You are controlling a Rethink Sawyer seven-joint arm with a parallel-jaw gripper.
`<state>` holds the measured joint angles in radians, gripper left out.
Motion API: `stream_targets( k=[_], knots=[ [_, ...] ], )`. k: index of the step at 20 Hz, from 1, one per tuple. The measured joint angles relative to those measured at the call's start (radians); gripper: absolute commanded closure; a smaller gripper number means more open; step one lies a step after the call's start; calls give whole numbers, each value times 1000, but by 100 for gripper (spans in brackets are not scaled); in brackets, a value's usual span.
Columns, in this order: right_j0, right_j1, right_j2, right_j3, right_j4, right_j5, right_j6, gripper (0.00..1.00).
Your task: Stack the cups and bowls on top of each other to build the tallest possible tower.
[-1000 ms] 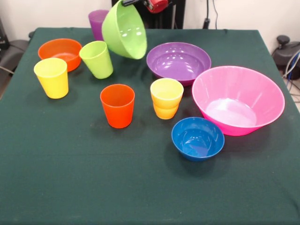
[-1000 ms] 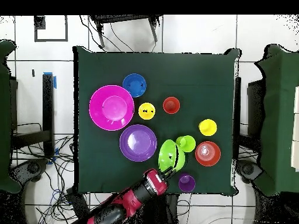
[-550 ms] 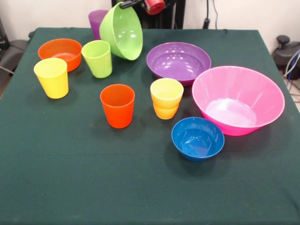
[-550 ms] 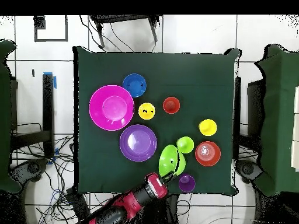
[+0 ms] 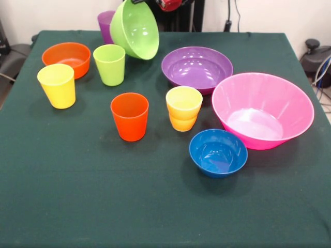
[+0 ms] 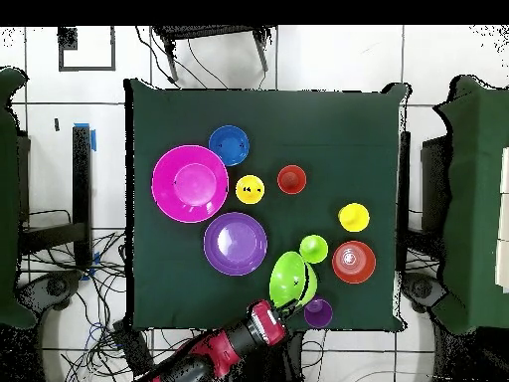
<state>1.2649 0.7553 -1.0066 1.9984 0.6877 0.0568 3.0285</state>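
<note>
Since the earlier frames, the lime green bowl (image 5: 135, 29) has travelled back toward the purple cup (image 5: 105, 24), and the lime green cup (image 5: 109, 64) now stands clear of it.

Front view: the gripper (image 5: 138, 1) shows only at the top edge, clamped on the rim of the lime green bowl, which hangs tilted with its opening facing forward, off the table (image 5: 155, 206). Taking the purple bowl (image 5: 196, 68) as landmark: the held bowl is to its left and higher; the pink bowl (image 5: 262, 109) sits to its right and nearer the camera; the yellow-orange cup (image 5: 183, 108) stands just in front of it; the blue bowl (image 5: 217, 152) lies further forward; the orange-red cup (image 5: 129, 116), yellow cup (image 5: 57, 85) and orange bowl (image 5: 66, 58) are all to its left.

Overhead view: the gripper (image 6: 285, 307) grips the lime green bowl (image 6: 288, 277), which lies just right of the purple bowl (image 6: 236, 243) and touches or overlaps the purple cup (image 6: 318, 312).
</note>
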Motion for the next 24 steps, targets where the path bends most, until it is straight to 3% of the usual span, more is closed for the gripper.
stream_targets(
  k=[12, 24],
  knots=[
    [58, 55, -1, 0, -6, 68, 0, 100],
    [105, 216, -42, -54, -4, 237, 0, 100]
  ],
)
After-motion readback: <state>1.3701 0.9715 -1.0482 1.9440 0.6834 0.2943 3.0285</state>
